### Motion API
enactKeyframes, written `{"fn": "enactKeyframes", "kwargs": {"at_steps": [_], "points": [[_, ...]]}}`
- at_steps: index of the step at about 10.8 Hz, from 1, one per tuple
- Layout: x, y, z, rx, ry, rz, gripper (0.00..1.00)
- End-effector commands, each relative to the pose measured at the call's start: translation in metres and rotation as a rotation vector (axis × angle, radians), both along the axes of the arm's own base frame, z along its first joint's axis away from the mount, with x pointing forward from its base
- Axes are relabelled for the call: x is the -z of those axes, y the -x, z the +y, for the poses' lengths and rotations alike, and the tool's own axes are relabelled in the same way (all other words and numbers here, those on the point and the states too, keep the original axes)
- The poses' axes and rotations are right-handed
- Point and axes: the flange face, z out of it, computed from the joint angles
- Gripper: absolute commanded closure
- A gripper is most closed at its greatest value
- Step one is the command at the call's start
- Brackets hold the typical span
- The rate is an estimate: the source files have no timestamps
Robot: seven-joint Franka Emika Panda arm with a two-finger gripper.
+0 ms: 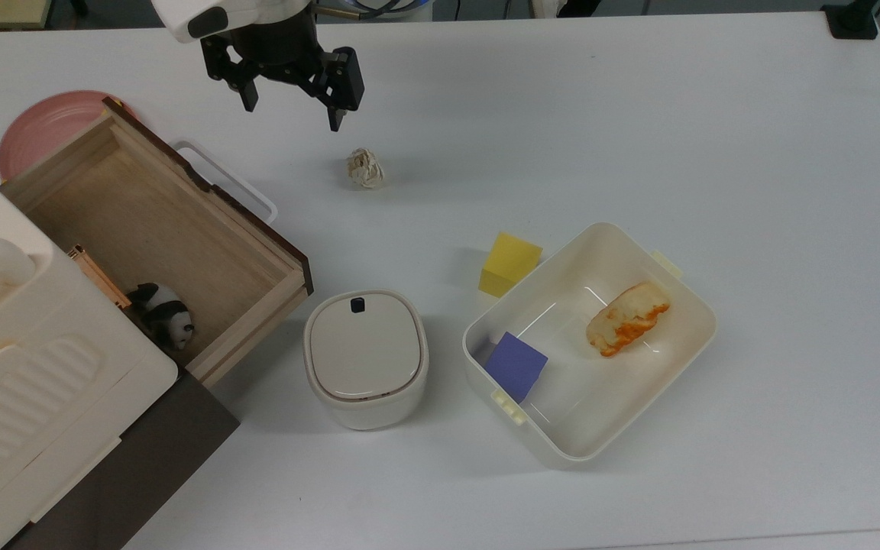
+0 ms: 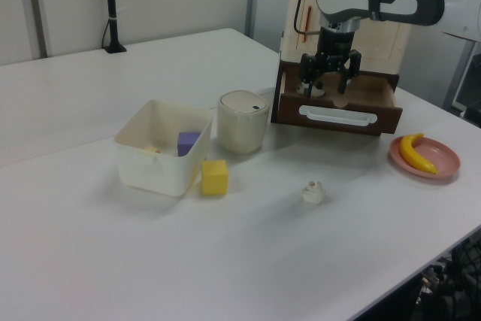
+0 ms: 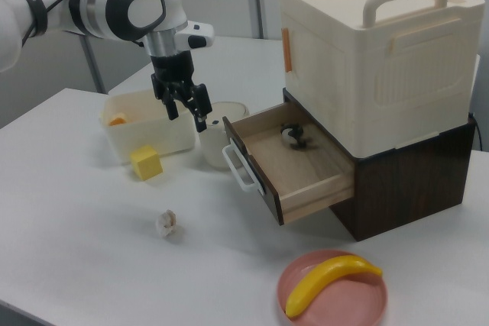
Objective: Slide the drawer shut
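Hand (image 1: 292,114) open above table — drawer (image 1: 157,229) pulled out, well apart

I can read no text, label, brand, number or sign on anything from here; every surface I see is plain and unmarked.

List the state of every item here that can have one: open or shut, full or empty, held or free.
drawer: pulled out, open, a toy panda inside.
gripper: open, empty, in the air apart from the drawer.
lidded bin: lid on.
white tub: uncovered, holds a purple block and an orange food piece.
pink plate: carries a banana.
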Motion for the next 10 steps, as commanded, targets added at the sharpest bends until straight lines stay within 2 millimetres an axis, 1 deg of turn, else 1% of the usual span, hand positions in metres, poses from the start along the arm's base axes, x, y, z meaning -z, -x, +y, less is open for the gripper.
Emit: {"fn": "enactKeyframes", "kwargs": {"at_steps": [1,2,3,4,6,7,9,10], "points": [[-0.001,0.008,0.002,-0.029,-0.004,0.021,0.11],[-0.001,0.008,0.0,-0.033,-0.005,0.021,0.33],[-0.001,0.008,-0.003,-0.049,-0.022,0.021,0.67],[-0.001,0.009,-0.004,-0.049,-0.054,0.017,0.93],[-0.001,0.009,-0.007,-0.025,-0.063,0.019,0.98],[0.007,0.011,-0.007,0.011,-0.067,0.054,1.0],[0.038,0.008,-0.009,0.104,-0.064,0.103,1.0],[0.051,0.003,-0.021,0.142,-0.062,0.113,1.0]]}}
